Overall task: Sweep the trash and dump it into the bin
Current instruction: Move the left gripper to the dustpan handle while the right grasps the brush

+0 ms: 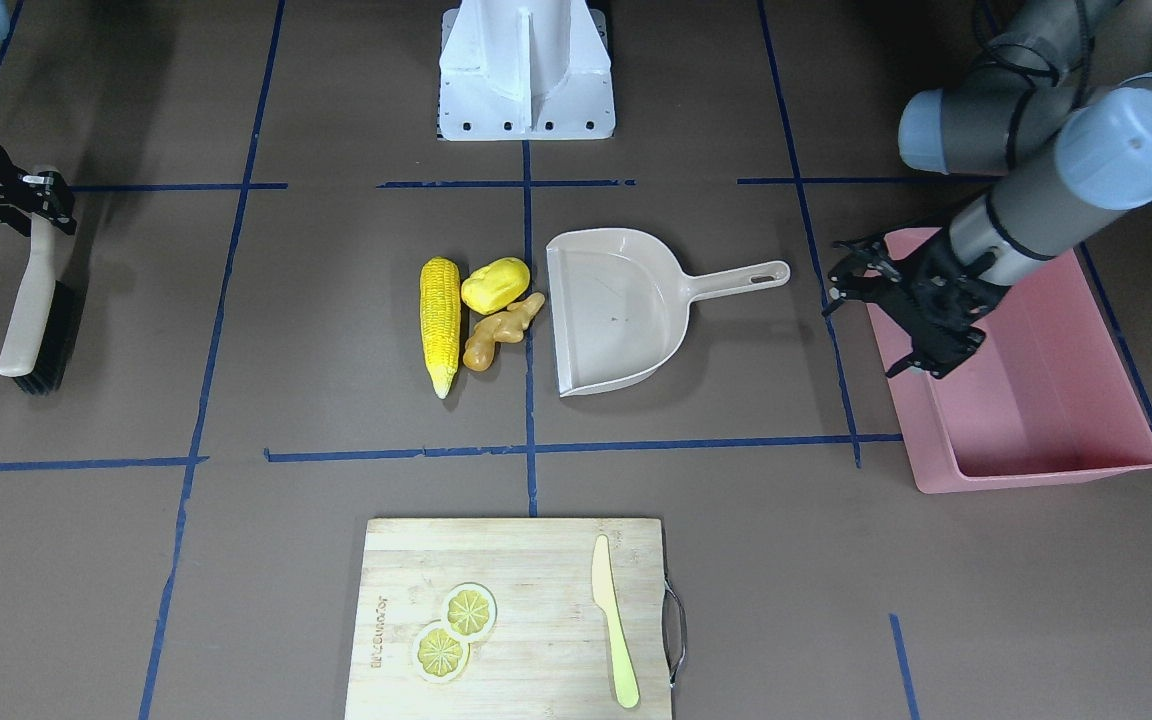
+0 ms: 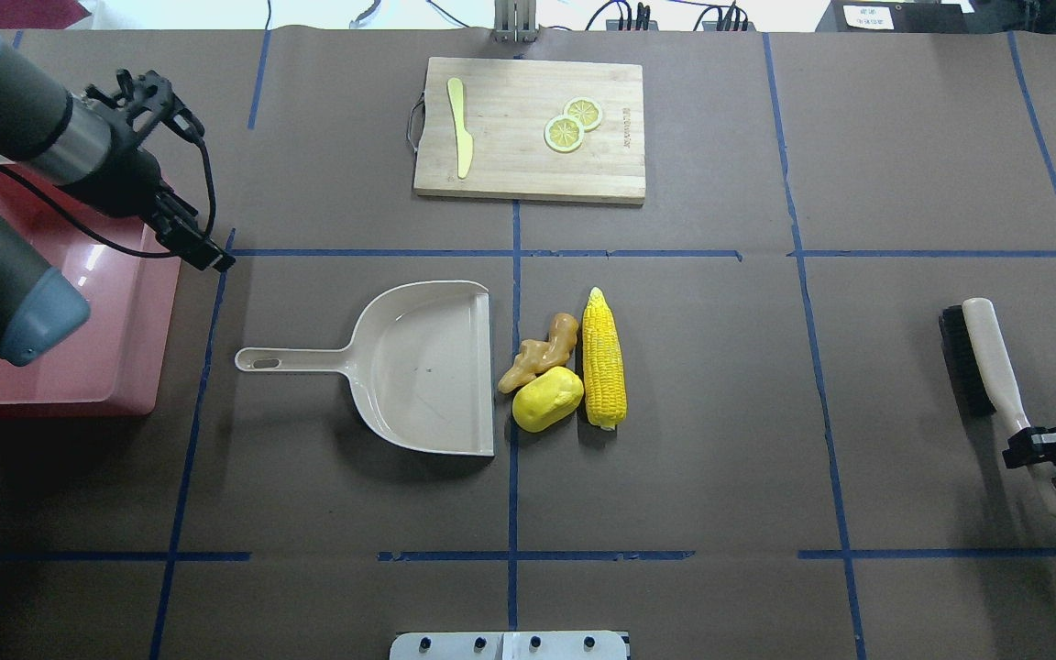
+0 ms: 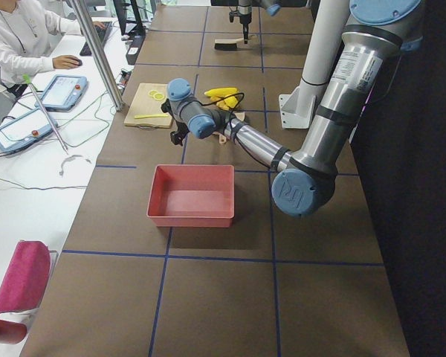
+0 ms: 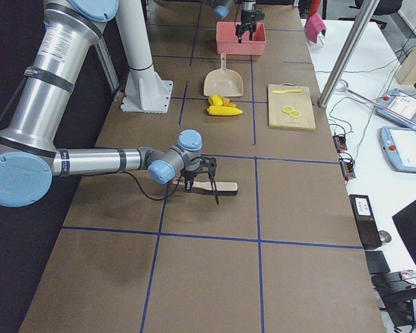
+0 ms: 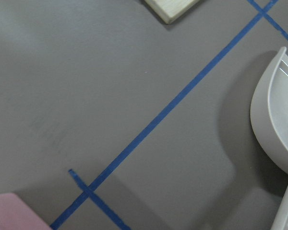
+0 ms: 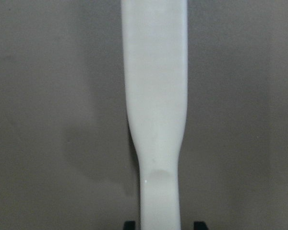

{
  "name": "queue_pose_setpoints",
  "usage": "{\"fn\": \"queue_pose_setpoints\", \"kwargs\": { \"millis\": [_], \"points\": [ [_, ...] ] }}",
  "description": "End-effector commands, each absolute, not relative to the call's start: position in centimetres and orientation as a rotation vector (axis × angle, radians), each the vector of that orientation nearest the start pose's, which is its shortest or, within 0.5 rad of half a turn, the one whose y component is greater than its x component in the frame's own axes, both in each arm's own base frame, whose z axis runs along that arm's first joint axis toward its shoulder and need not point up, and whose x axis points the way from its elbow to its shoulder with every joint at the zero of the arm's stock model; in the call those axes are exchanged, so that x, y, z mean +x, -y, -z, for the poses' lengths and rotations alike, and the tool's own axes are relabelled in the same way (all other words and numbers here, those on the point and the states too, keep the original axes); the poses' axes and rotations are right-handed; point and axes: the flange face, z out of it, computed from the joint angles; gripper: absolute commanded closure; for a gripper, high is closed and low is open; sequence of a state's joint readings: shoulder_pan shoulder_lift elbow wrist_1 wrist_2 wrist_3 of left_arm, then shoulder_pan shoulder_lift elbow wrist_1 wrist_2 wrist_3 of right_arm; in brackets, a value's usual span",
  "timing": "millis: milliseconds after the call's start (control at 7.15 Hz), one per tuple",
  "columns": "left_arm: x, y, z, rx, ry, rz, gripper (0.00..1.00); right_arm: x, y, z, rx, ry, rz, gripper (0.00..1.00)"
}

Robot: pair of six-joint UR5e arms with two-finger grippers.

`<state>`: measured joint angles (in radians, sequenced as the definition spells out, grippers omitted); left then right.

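Front-facing view: the trash lies together at the middle of the table (image 1: pixel 236 330). The corn cob (image 1: pixel 440 325) runs 12 to 6, and the potato-like lump (image 1: pixel 495 284) and ginger root (image 1: pixel 503 332) sit just beside it at 3 o'clock. The beige dustpan (image 1: pixel 616 310) is next at 3 o'clock, mouth toward them and handle pointing away. The pink bin (image 1: pixel 1036 470) sits farther out at 3 o'clock, with none of the trash in it. The left hand (image 1: pixel 866 325) hangs at the bin's 10 o'clock corner, fingers spread and holding nothing. Far out at 9 o'clock, the right hand (image 1: pixel 41 200) sits at the handle end of a brush (image 1: pixel 31 310). At 6 o'clock a cutting board (image 1: pixel 496 560) carries lemon slices (image 1: pixel 456 630) and a knife (image 1: pixel 614 635).

Overhead view: sides flip, with the bin at 9 o'clock, the brush at 3 and the board at 12.

Left side view: the near arm reaches past the bin.

Right side view: the brush lies low by the near hand.

Left wrist view: the dustpan rim shows at 3 o'clock and a bin corner at 7.

Right wrist view: the handle runs 12 to 6. A dark fingertip stands on each side of it at 6, with a sliver of table between, so the fingers are apart around it, not clamped.
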<state>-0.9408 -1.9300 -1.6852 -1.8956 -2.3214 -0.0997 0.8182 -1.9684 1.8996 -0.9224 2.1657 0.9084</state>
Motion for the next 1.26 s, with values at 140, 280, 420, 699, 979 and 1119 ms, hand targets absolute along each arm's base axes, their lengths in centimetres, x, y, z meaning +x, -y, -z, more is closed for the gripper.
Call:
{"fn": "queue_pose_setpoints", "kwargs": {
  "millis": [140, 280, 420, 699, 979, 1119],
  "points": [
    [34.7, 51.6, -33.5, 0.647, -0.907, -1.100, 0.00, -19.2, 31.6, -55.9, 0.028, 0.880, 0.058, 1.00],
    [36.3, 49.0, -31.4, 0.693, -0.914, -1.171, 0.00, -20.4, 33.0, -53.5, 0.064, 0.917, 0.067, 1.00],
    [38.8, 46.8, -30.9, 0.728, -0.855, -1.207, 0.00, -22.0, 34.5, -51.1, 0.087, 0.951, 0.061, 1.00],
    [41.7, 44.7, -31.3, 0.732, -0.817, -1.250, 0.01, -25.0, 37.7, -45.1, 0.083, 0.948, 0.059, 1.00],
    [42.8, 43.5, -32.8, 0.696, -0.805, -1.267, 0.02, -26.5, 38.6, -43.1, 0.094, 0.929, 0.058, 1.00],
    [43.0, 43.1, -33.4, 0.684, -0.805, -1.273, 0.03, -28.1, 38.6, -42.7, 0.108, 0.916, 0.068, 1.00]
  ]
}}
